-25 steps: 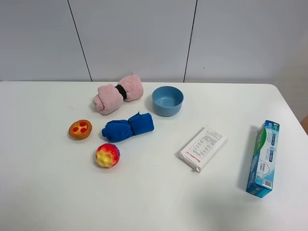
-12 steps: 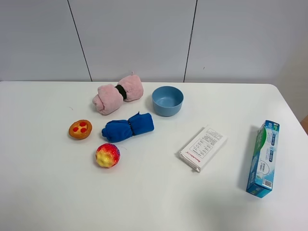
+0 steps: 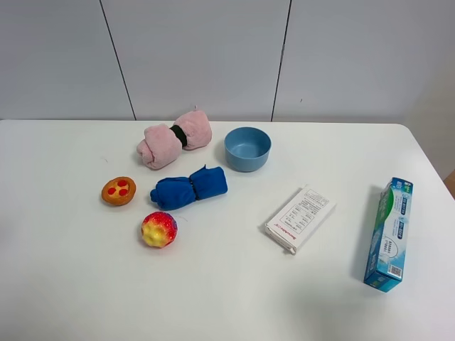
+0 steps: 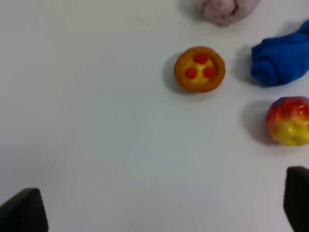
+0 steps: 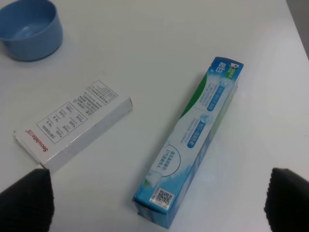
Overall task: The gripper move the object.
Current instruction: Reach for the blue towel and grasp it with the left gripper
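On the right side of a white table (image 3: 227, 305), close to its right edge, a long blue-and-green toothpaste box (image 3: 388, 234) is laid flat, well apart from a white carton (image 3: 300, 218) to its left. The task's object is not named. A small toy tart is judged the likeliest, since the left gripper is moving near it, while the box is framed between the fingers of the right gripper (image 5: 157, 198), which is held above it, spread wide and empty. The left gripper (image 4: 158, 208) is likewise spread and empty, over bare table near the toy tart (image 4: 199, 69). Neither arm is shown in the high view. The box is judged to be light, stiff cardboard with a glossy, slightly slippery print, easily dented if squeezed hard. It is best taken across its narrow width at mid-length, so that it is not swung round by one end. Its long axis is laid from the near table edge toward the far wall, tilted slightly, and the barcoded end is pointed at the near edge.
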Controlling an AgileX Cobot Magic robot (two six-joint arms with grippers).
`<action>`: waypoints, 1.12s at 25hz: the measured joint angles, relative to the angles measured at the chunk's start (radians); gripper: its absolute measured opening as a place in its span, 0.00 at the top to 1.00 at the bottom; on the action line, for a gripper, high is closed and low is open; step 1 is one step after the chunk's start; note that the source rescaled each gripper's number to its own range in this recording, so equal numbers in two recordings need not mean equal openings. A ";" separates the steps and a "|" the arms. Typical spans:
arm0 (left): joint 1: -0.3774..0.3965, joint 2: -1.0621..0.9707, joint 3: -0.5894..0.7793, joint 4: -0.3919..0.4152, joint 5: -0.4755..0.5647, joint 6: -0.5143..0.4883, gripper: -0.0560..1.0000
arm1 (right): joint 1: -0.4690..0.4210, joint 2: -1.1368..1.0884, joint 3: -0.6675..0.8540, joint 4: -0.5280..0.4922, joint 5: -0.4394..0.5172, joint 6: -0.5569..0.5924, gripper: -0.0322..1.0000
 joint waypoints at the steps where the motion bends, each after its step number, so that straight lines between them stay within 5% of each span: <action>1: 0.000 0.027 0.000 0.000 -0.009 0.007 0.00 | 0.000 0.000 0.000 0.000 0.000 0.000 0.00; 13: -0.120 0.240 0.000 -0.001 -0.112 0.025 0.10 | 0.000 0.000 0.000 0.000 0.000 0.000 0.00; 23: -0.140 0.396 0.000 0.010 -0.176 0.045 0.10 | 0.000 0.000 0.000 0.000 0.000 0.000 0.00; 28: -0.240 0.492 -0.001 0.025 -0.226 0.042 0.10 | 0.000 0.000 0.000 0.000 0.000 0.000 0.00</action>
